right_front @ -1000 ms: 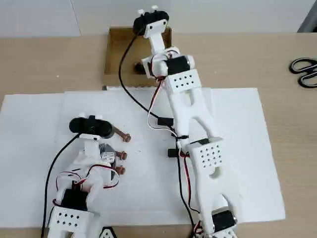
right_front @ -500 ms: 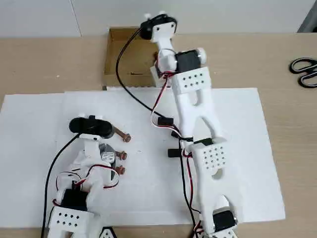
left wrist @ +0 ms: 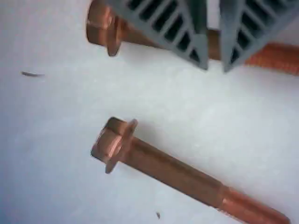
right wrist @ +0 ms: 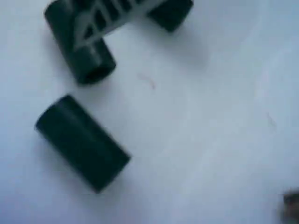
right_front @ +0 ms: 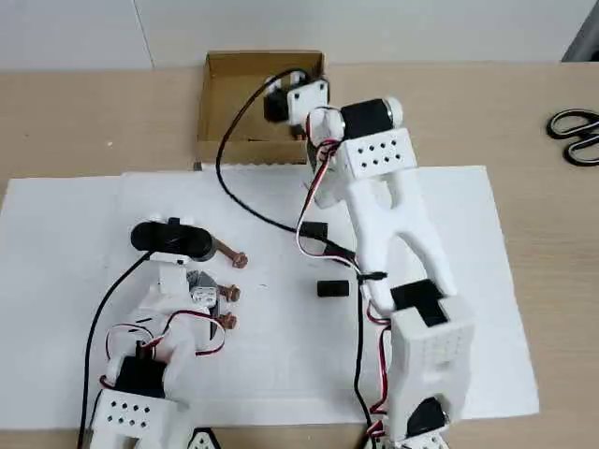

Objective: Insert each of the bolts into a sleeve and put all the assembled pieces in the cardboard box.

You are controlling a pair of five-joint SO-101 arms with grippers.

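Pulled back from its reach across the open brown cardboard box, the white right arm now folds its wrist over the box's near wall. A second ago that wrist stretched out past the far rim. Its elbow now stands higher, closer to the high camera. The left arm keeps its place on the white paper sheet that covers the wooden bench.

I judge from this that a visit to the box is over and the right arm is coming back for the next piece. Much of the task is left. Three copper-coloured flanged bolts lie loose on the sheet just beside the left arm, none of them in a sleeve. A short black cylindrical sleeve lies apart from them, near the middle of the sheet. The right wrist view has three such sleeves lying separately on white, one of them free in the open.

The left tool hangs low over the bolts, its jaws nearly pressed together with only a sliver between them, pinching nothing. One bolt runs crosswise under the tips, and a second lies free beside it. A grey ribbed part of the right tool stands over another sleeve. Whether that tool is spread or pressed together I cannot tell.
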